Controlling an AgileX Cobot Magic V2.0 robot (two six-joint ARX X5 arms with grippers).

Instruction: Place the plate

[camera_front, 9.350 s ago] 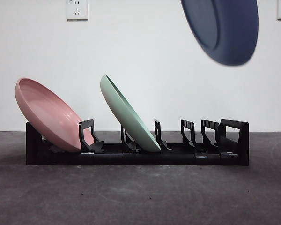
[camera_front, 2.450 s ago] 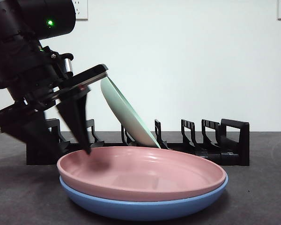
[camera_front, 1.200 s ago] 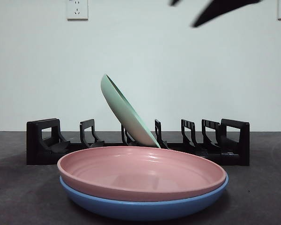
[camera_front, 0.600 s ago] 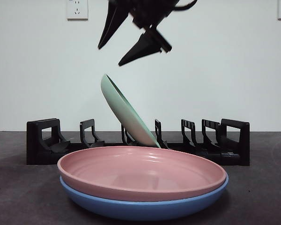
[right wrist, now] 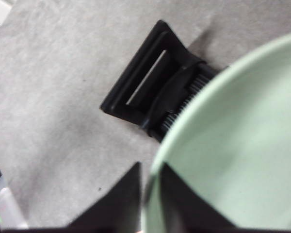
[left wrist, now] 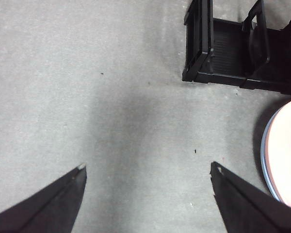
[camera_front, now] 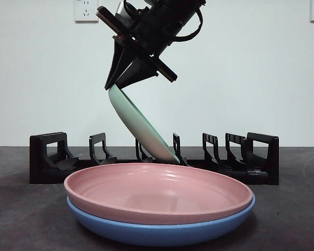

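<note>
A pale green plate [camera_front: 141, 125] leans in the middle slot of the black rack [camera_front: 256, 157]. My right gripper [camera_front: 112, 86] comes down from above and is shut on its top rim; the right wrist view shows the jaws of the right gripper [right wrist: 150, 167] either side of the green plate's [right wrist: 233, 145] edge, with the rack's end [right wrist: 145, 92] below. In front of the rack a pink plate [camera_front: 157, 191] lies flat, stacked in a blue plate [camera_front: 162, 232]. My left gripper [left wrist: 148, 167] hangs open over bare table, apart from the rack [left wrist: 218, 43] and the pink plate [left wrist: 286, 145].
The rack's other slots stand free on both sides of the green plate. The grey table [camera_front: 31, 219] runs to a white wall with a socket [camera_front: 86, 10]. The stacked plates fill most of the table's front.
The right gripper has dropped from above onto the green plate's top rim and closed there; the plate's top has shifted slightly left. Earlier, the pink plate left the rack for the blue plate.
</note>
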